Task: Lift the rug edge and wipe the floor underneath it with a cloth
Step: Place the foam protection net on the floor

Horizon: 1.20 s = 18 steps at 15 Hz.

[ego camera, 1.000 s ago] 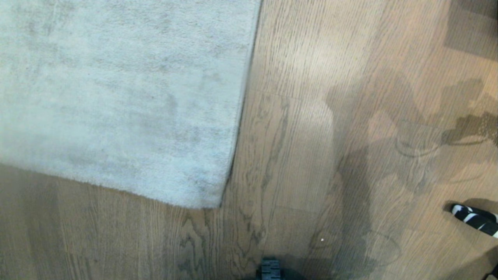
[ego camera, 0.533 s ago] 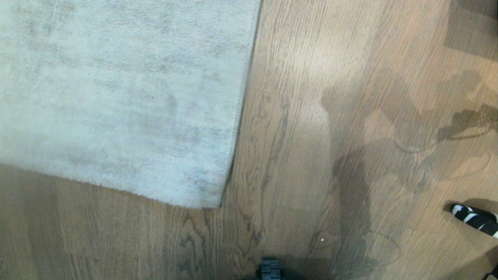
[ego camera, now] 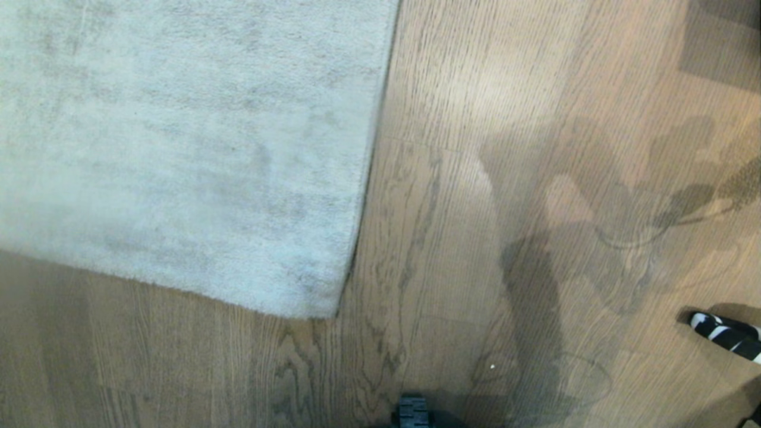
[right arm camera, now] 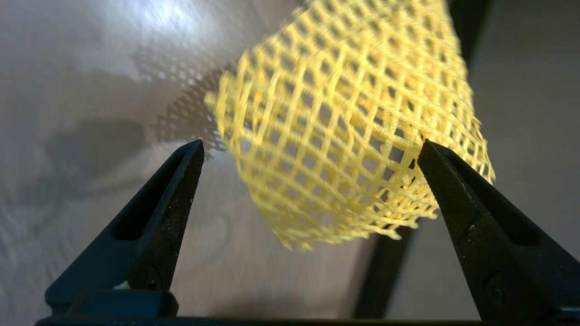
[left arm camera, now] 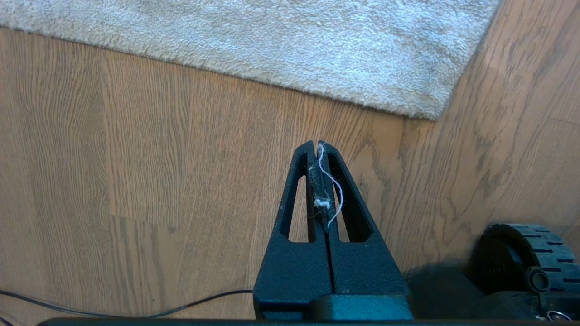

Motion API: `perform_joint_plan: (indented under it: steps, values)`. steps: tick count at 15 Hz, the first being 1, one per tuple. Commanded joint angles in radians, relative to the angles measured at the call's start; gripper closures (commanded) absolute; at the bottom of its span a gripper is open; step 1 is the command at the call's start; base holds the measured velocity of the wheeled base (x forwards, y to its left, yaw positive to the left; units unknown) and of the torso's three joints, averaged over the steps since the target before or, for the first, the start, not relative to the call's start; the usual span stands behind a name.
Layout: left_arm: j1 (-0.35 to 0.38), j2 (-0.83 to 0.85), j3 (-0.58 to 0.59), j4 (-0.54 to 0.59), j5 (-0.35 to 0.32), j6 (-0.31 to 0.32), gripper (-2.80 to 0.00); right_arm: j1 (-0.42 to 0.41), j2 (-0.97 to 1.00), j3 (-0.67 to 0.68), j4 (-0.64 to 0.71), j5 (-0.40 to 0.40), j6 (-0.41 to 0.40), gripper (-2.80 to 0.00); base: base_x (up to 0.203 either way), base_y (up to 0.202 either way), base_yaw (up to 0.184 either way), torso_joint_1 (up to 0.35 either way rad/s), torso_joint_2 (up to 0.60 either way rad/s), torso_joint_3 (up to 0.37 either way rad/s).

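The pale grey rug lies flat on the brown wood floor (ego camera: 452, 178), and the rug edge (ego camera: 357, 238) runs down to a rounded corner (ego camera: 321, 303). Neither arm shows in the head view. My left gripper (left arm camera: 317, 144) hangs shut over bare floor a little short of the rug corner (left arm camera: 421, 104), with white lint threads stuck to its fingers. My right gripper (right arm camera: 311, 145) stands wide open. The yellow mesh cloth (right arm camera: 344, 113) hangs curled between and ahead of its fingers, and its edge touches one fingertip (right arm camera: 435, 163). What the cloth hangs from is hidden.
A black-and-white striped tip (ego camera: 725, 336) lies on the floor at the right edge. My base's black wheel (left arm camera: 525, 253) sits near the left gripper, and a thin black cable (left arm camera: 113, 312) crosses the floor. Arm shadows fall on the planks (ego camera: 535, 285) right of the rug.
The shadows on the floor right of the rug have shifted. The rug, the striped tip and the camera have stayed still.
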Motion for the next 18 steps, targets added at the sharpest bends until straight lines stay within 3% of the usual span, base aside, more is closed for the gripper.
perform_joint_plan:
  steps: [1, 2, 3, 4, 5, 6, 7, 8, 9, 10, 12, 13, 14, 16, 18]
  values:
    - [0.0, 0.0, 0.0, 0.0, 0.0, 0.0, 0.0, -0.062, -0.005, 0.009, 0.167, -0.056, -0.024, -2.8, 0.0, 0.0, 0.0, 0.0, 0.0, 0.0]
    - [0.0, 0.0, 0.0, 0.0, 0.0, 0.0, 0.0, -0.067, -0.009, -0.013, 0.169, -0.099, -0.052, -2.8, 0.0, 0.0, 0.0, 0.0, 0.0, 0.0]
    - [0.0, 0.0, 0.0, 0.0, 0.0, 0.0, 0.0, -0.063, -0.014, -0.035, 0.1, -0.086, -0.059, -2.8, 0.0, 0.0, 0.0, 0.0, 0.0, 0.0]
    - [0.0, 0.0, 0.0, 0.0, 0.0, 0.0, 0.0, -0.052, -0.016, -0.053, -0.021, -0.027, -0.038, -2.8, 0.0, 0.0, 0.0, 0.0, 0.0, 0.0]
    - [0.0, 0.0, 0.0, 0.0, 0.0, 0.0, 0.0, -0.046, -0.015, -0.043, -0.082, 0.047, 0.04, -2.8, 0.0, 0.0, 0.0, 0.0, 0.0, 0.0]
    - [0.0, 0.0, 0.0, 0.0, 0.0, 0.0, 0.0, -0.05, -0.008, 0.002, -0.062, 0.055, 0.066, -2.8, 0.0, 0.0, 0.0, 0.0, 0.0, 0.0]
    - [0.0, 0.0, 0.0, 0.0, 0.0, 0.0, 0.0, -0.064, 0.005, 0.07, 0.012, 0.046, 0.055, -2.8, 0.0, 0.0, 0.0, 0.0, 0.0, 0.0]
    - [0.0, 0.0, 0.0, 0.0, 0.0, 0.0, 0.0, -0.075, 0.016, 0.107, 0.107, 0.021, -0.019, -2.8, 0.0, 0.0, 0.0, 0.0, 0.0, 0.0]
    - [0.0, 0.0, 0.0, 0.0, 0.0, 0.0, 0.0, -0.08, 0.02, 0.107, 0.122, 0.006, -0.103, -2.8, 0.0, 0.0, 0.0, 0.0, 0.0, 0.0]
    - [0.0, 0.0, 0.0, 0.0, 0.0, 0.0, 0.0, -0.072, 0.021, 0.09, 0.053, 0.016, -0.112, -2.8, 0.0, 0.0, 0.0, 0.0, 0.0, 0.0]
    - [0.0, 0.0, 0.0, 0.0, 0.0, 0.0, 0.0, -0.046, 0.023, 0.073, -0.151, 0.112, 0.054, -2.8, 0.0, 0.0, 0.0, 0.0, 0.0, 0.0]
    - [0.0, 0.0, 0.0, 0.0, 0.0, 0.0, 0.0, -0.042, 0.03, 0.115, -0.154, 0.136, 0.101, -2.8, 0.0, 0.0, 0.0, 0.0, 0.0, 0.0]
    - [0.0, 0.0, 0.0, 0.0, 0.0, 0.0, 0.0, -0.041, 0.04, 0.181, -0.119, 0.14, 0.079, -2.8, 0.0, 0.0, 0.0, 0.0, 0.0, 0.0]
    - [0.0, 0.0, 0.0, 0.0, 0.0, 0.0, 0.0, -0.039, 0.067, 0.243, 0.001, 0.12, -0.07, -2.8, 0.0, 0.0, 0.0, 0.0, 0.0, 0.0]
    - [0.0, 0.0, 0.0, 0.0, 0.0, 0.0, 0.0, -0.034, 0.071, 0.203, -0.006, 0.118, -0.076, -2.8, 0.0, 0.0, 0.0, 0.0, 0.0, 0.0]
